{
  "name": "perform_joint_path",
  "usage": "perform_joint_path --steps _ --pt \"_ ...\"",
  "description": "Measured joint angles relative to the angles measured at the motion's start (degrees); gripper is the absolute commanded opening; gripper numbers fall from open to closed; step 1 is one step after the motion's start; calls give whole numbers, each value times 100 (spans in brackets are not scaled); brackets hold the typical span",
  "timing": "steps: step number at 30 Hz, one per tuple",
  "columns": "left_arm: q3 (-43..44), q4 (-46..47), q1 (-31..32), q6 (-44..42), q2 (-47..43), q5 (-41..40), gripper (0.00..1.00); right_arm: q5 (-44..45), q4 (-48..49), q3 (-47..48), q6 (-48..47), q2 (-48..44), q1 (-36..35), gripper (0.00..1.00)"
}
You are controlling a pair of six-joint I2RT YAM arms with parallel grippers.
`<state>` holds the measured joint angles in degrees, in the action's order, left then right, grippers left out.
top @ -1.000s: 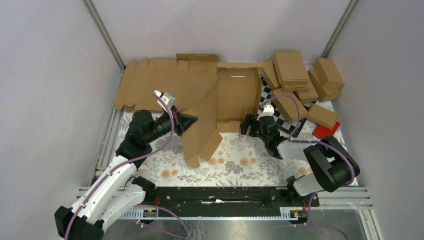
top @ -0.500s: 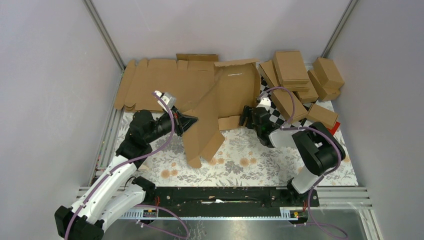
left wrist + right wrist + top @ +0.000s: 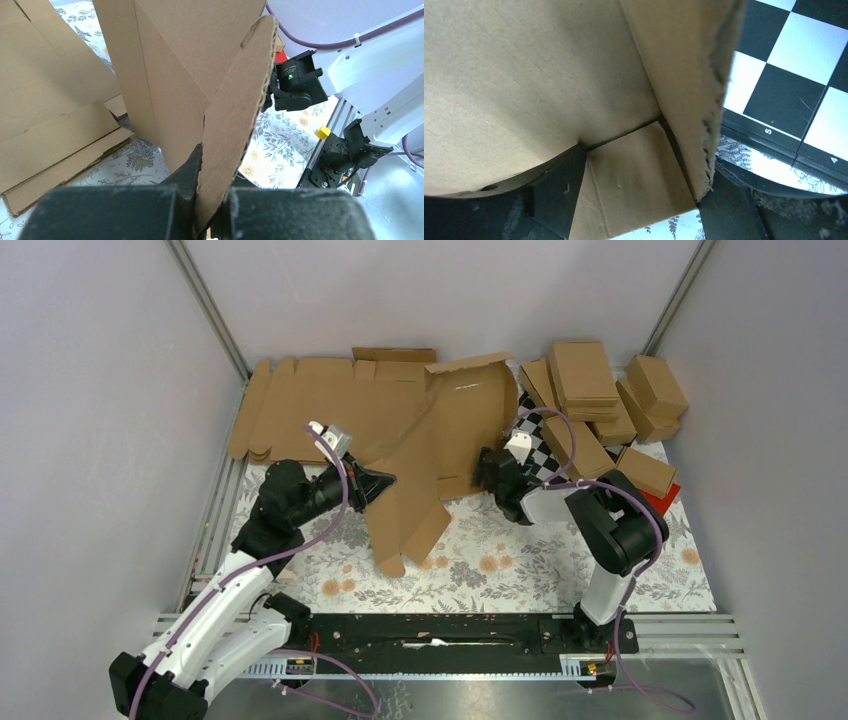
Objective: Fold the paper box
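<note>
The paper box is a brown cardboard blank, partly raised in the middle of the table. One long flap slants down toward the front. My left gripper is at the box's left side. In the left wrist view it is shut on the edge of a cardboard flap. My right gripper is at the box's right lower corner. In the right wrist view its jaws stand wide apart, with a small flap and the panel between and above them.
Flat cardboard blanks lie at the back left. A pile of closed brown boxes fills the back right, over a checkerboard mat. A red object lies at the right. Grey walls enclose three sides.
My right gripper has moved toward the back against the box. The box's back panel has tilted and swung leftward. My left arm has not moved.
</note>
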<state>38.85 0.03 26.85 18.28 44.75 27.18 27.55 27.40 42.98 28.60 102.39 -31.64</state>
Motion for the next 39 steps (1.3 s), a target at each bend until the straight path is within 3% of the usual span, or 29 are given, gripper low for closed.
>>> perform_joint_path --steps 10,29,39 --pt "-9 -256 0 15 -210 -7 0 708 -319 -245 -216 -240 -693 85" --pt "-11 -741 2 127 -529 -17 0 1252 -721 -616 463 -599 -1021 93" --pt "-11 -761 11 131 -531 -63 0 848 -863 -1508 245 -1862 -1038 98"
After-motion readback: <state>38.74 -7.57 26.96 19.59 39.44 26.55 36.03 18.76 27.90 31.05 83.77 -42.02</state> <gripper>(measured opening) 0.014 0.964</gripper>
